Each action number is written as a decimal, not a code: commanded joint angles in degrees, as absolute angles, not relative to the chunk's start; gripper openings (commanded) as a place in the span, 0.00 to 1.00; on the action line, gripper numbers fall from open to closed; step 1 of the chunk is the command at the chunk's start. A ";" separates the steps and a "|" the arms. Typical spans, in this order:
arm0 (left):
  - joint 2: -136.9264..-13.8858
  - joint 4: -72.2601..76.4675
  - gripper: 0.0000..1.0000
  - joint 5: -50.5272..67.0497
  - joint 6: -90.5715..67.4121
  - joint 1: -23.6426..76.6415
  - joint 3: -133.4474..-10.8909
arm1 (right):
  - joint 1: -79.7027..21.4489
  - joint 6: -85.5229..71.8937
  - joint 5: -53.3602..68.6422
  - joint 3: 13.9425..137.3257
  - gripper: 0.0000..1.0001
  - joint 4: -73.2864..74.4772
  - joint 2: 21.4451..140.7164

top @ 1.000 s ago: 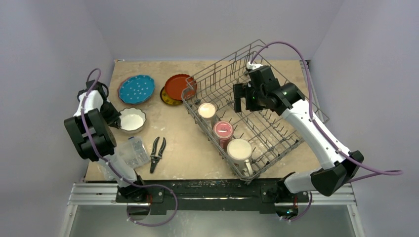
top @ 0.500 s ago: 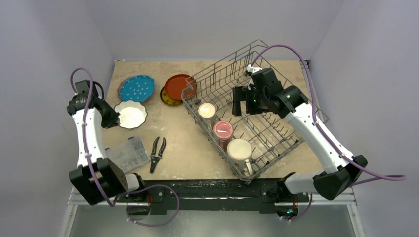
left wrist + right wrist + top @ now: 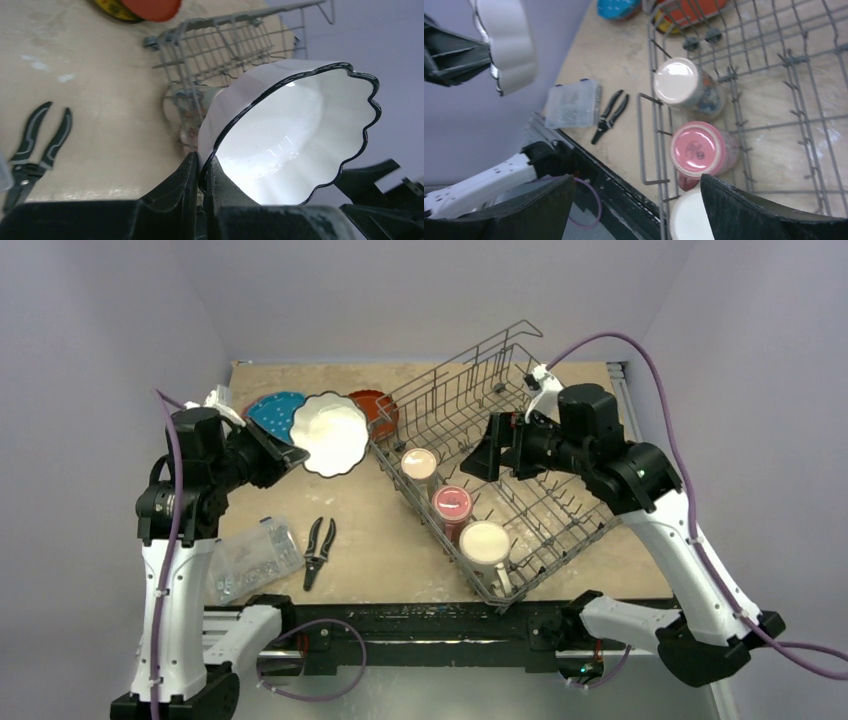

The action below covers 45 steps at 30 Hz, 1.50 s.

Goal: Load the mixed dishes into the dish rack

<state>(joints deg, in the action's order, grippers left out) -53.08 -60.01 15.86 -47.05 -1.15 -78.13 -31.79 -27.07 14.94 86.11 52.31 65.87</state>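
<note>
The left gripper (image 3: pixel 202 172) is pinching the scalloped rim of the white fluted bowl (image 3: pixel 330 433), its jaws closed tight on the edge, and is holding the bowl tilted in the air at the upper left of the top view. There the bowl is partly covering the blue dotted plate (image 3: pixel 270 410) and the red-orange plate (image 3: pixel 380 405), just left of the dish rack (image 3: pixel 540 505). The right gripper (image 3: pixel 636 182) is hovering over the rack at centre right, its jaws spread wide and gripping nothing. A beige cup (image 3: pixel 419 462), a maroon mug (image 3: pixel 452 503) and a cream mug (image 3: pixel 485 543) are standing in a row along the rack's left wall. The pliers (image 3: pixel 318 550) and the clear box (image 3: pixel 250 555) are lying at lower left.
</note>
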 commanded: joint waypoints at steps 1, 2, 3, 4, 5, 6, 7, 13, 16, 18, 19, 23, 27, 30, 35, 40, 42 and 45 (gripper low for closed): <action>-52.75 -43.49 0.00 23.58 -56.68 7.58 -83.60 | -31.56 -31.03 26.94 85.62 0.96 43.12 61.98; -53.53 -41.65 0.00 24.61 -57.75 9.71 -84.25 | -31.56 -32.01 29.02 85.20 0.96 41.40 61.55; -54.50 -39.76 0.00 25.31 -58.44 11.89 -84.80 | -31.60 -32.38 30.76 84.97 0.96 39.91 61.26; -55.77 -38.42 0.00 25.81 -58.93 14.07 -85.46 | -31.57 -33.05 32.18 84.94 0.96 38.49 61.10; -57.31 -37.29 0.00 26.03 -59.31 16.50 -86.29 | -31.61 -33.65 33.18 85.22 0.96 37.74 61.01; -58.70 -36.68 0.00 25.86 -59.47 18.96 -87.14 | -31.59 -34.19 33.92 85.61 0.96 37.10 60.94; -60.12 -36.30 0.00 25.16 -59.62 21.31 -87.83 | -31.57 -34.80 34.34 86.10 0.96 36.56 60.79; -64.61 -28.94 0.00 23.62 -64.82 30.28 -85.95 | -31.61 -40.23 28.30 86.61 0.97 33.10 58.98; -67.40 -26.83 0.00 24.00 -65.92 33.57 -86.44 | -31.62 -41.99 22.22 87.20 0.96 35.32 59.10; -68.90 -26.51 0.00 23.91 -66.07 35.34 -87.21 | -31.58 -42.70 20.05 87.08 0.93 36.28 58.94; -69.47 -26.54 0.00 23.70 -66.08 35.86 -87.60 | -31.62 -42.82 19.44 87.03 0.90 36.55 58.78; -72.17 -26.03 0.00 23.35 -66.18 37.86 -88.73 | -31.57 -43.15 17.49 86.88 0.81 37.89 57.99; -74.94 -25.19 0.00 23.84 -66.63 39.29 -90.09 | -31.64 -43.43 15.81 86.31 0.75 38.58 56.76; -76.58 -24.28 0.00 24.57 -67.29 39.79 -90.71 | -31.63 -43.74 14.75 85.55 0.70 38.77 56.04; -78.40 -25.02 0.00 24.95 -67.23 40.16 -92.08 | -31.57 -43.95 12.93 85.74 0.58 40.02 56.13; -79.46 -26.92 0.00 23.97 -66.36 40.24 -93.33 | -31.62 -46.38 6.22 87.78 0.40 47.07 58.05; -80.03 -28.08 0.00 23.32 -66.07 40.22 -93.87 | -31.61 -47.30 4.09 89.27 0.19 51.01 59.89; -81.77 -29.70 0.00 23.76 -65.79 40.23 -95.35 | -31.61 -48.15 3.00 89.79 0.00 53.68 60.90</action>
